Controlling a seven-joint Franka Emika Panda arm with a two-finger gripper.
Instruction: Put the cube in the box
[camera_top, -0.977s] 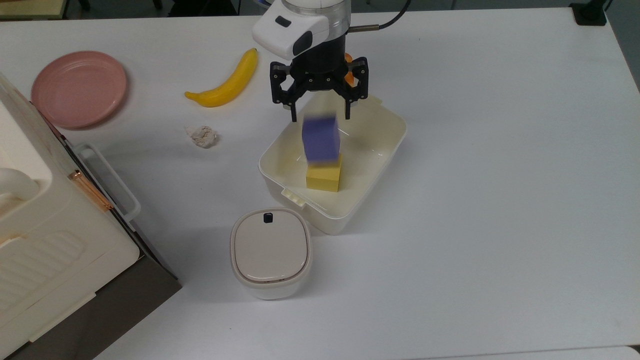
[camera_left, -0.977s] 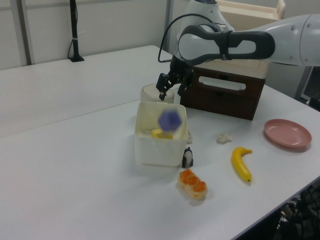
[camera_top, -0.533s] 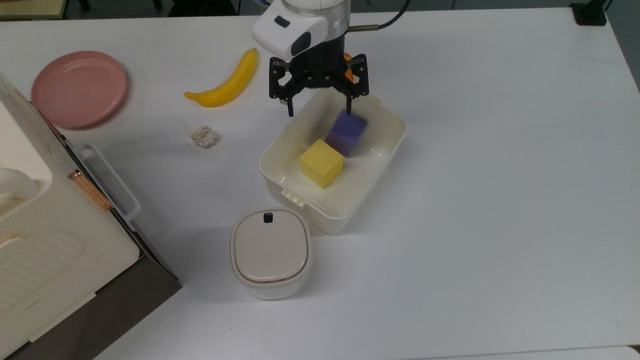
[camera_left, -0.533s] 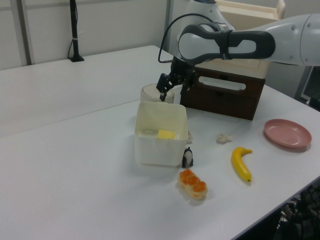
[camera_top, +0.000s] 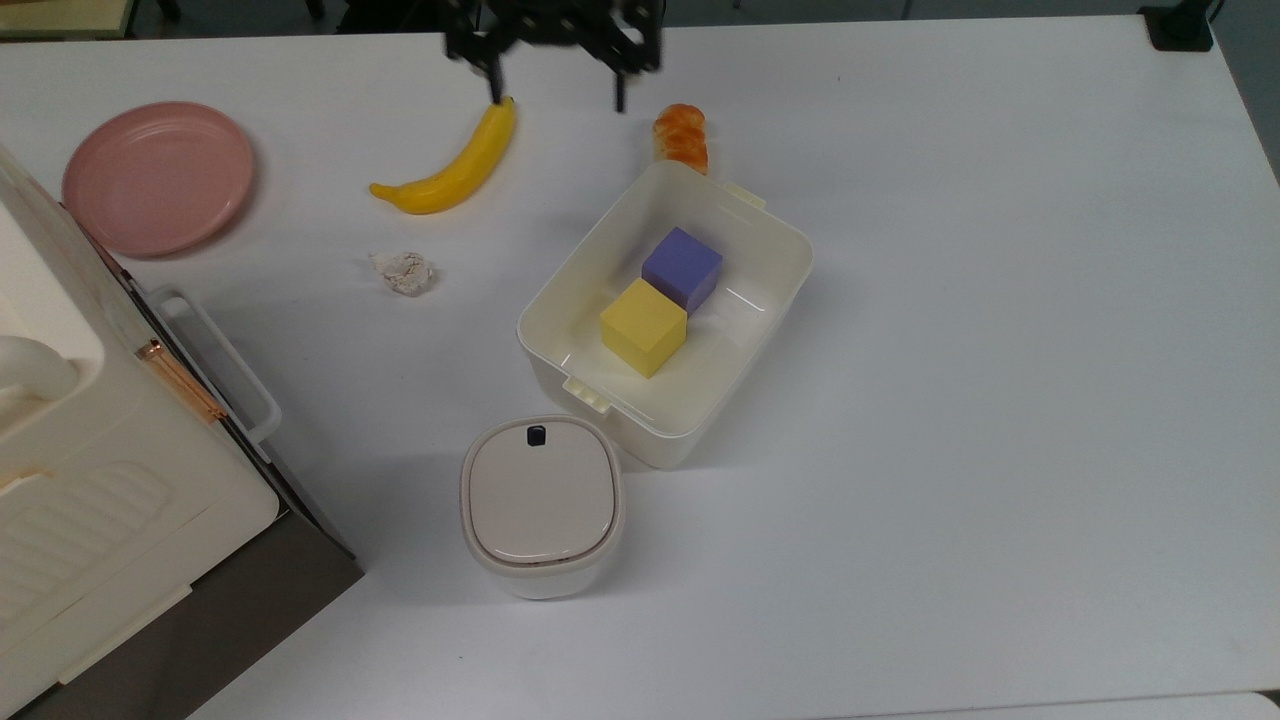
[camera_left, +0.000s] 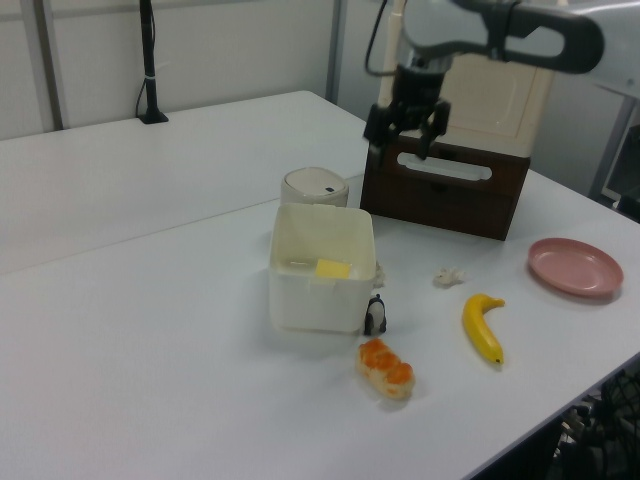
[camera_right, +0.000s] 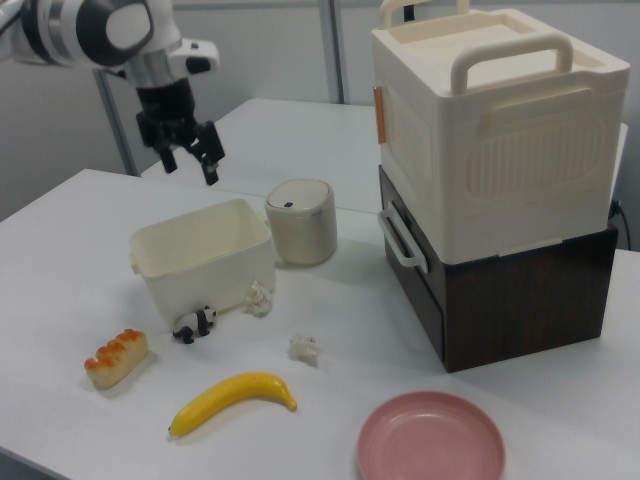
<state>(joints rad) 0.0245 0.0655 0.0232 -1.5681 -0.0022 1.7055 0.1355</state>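
- We found the gripper raised well above the table, its two black fingers spread wide with nothing between them; in the right view it hung up and behind the box.
- In the top view we saw the gripper near the top edge, with one fingertip just over the tip of the banana.
- We saw the cube resting on the floor of the box, toward the end nearer the orange pastry.
- The cube touched the yellow cube, which sat beside it in the same box.
- In the left view we could make out the yellow cube over the rim of the box, but we could not see the blue-purple one there.
- Just beside the box stood the small lidded container with its black button.
- A little panda figure stood against the box's outer wall in the right view.
- Farther out we noted a crumpled scrap, the pink plate and the big cream appliance on its dark brown base.
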